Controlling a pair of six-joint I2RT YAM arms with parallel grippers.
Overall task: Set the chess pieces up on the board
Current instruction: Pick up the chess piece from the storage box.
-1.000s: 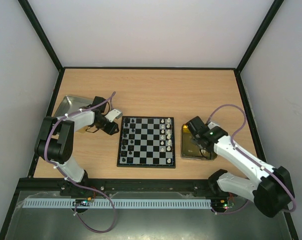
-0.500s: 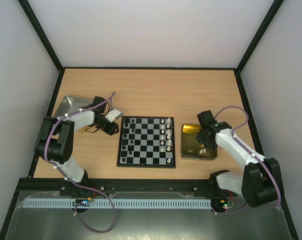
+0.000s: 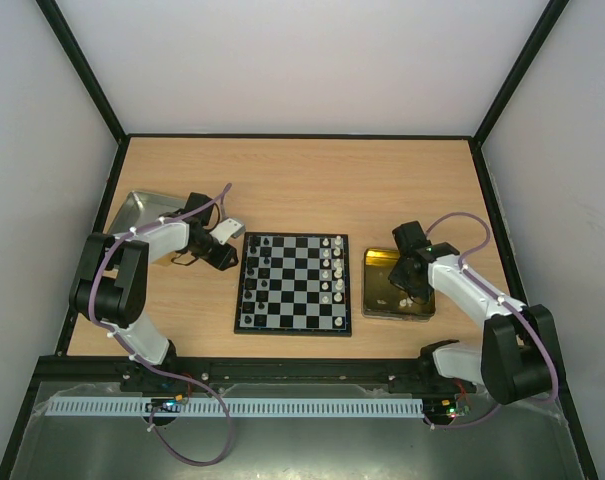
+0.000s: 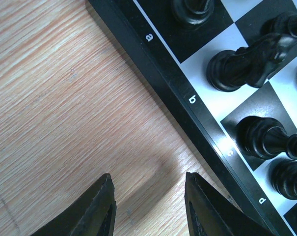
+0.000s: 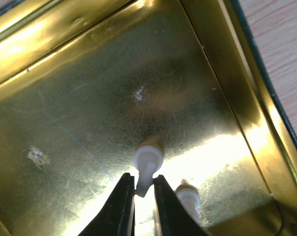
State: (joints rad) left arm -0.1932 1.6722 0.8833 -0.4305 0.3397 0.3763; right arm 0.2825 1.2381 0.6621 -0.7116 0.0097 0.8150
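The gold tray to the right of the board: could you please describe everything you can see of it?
The gold tray is a shallow rectangular dish of shiny, brass-coloured metal with a raised rim; its floor is finely scratched and smudged. It lies flat on the wooden table, right of the board with a narrow gap between them. The right end effector reaches into it, its fingers pinching one white piece; a second white piece rests on the tray floor close beside.

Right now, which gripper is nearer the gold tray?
Right. The right gripper is down inside the gold tray, pinching a white piece. The left gripper hovers open over the table, beside the board, at its left edge.
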